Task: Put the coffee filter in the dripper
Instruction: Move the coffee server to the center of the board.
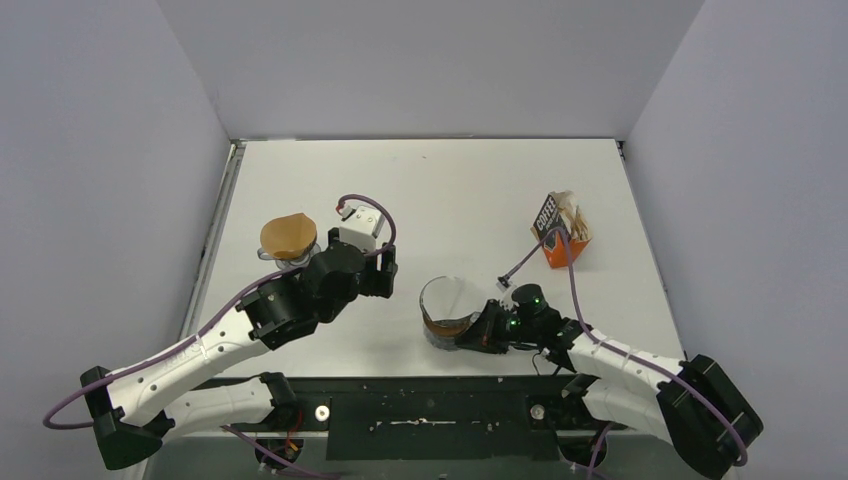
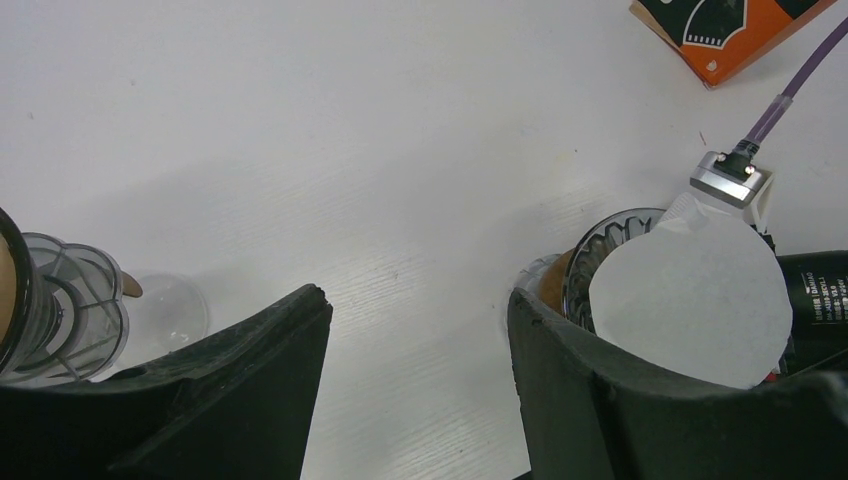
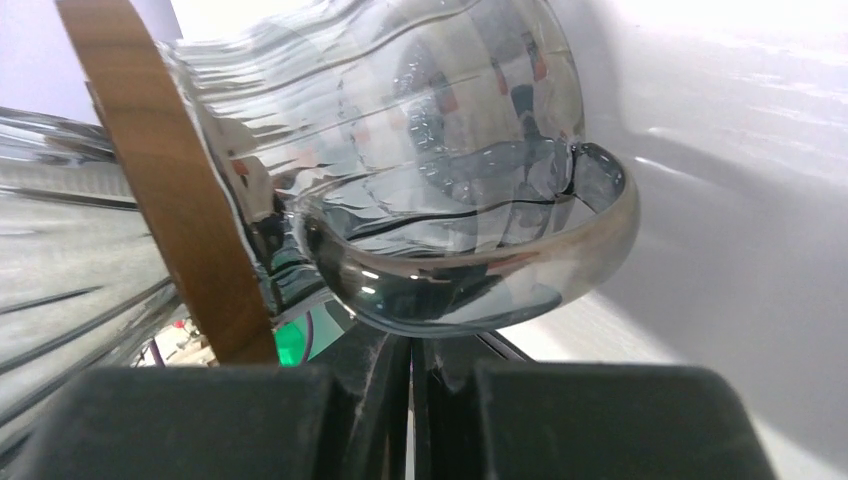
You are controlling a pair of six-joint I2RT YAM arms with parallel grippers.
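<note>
The white coffee filter stands in the mouth of the smoky dripper, which wears a brown ring collar. In the left wrist view the filter rises above the dripper's ribbed rim at the right. My right gripper is at the dripper's right side. Its jaws are shut on the lower edge of the dripper's handle loop. My left gripper hangs to the left of the dripper, open, with only bare table between its fingers.
A tan-brown paper cone sits on a clear glass vessel at the left, close to the left arm. An orange coffee box lies at the back right, with a purple cable running past it.
</note>
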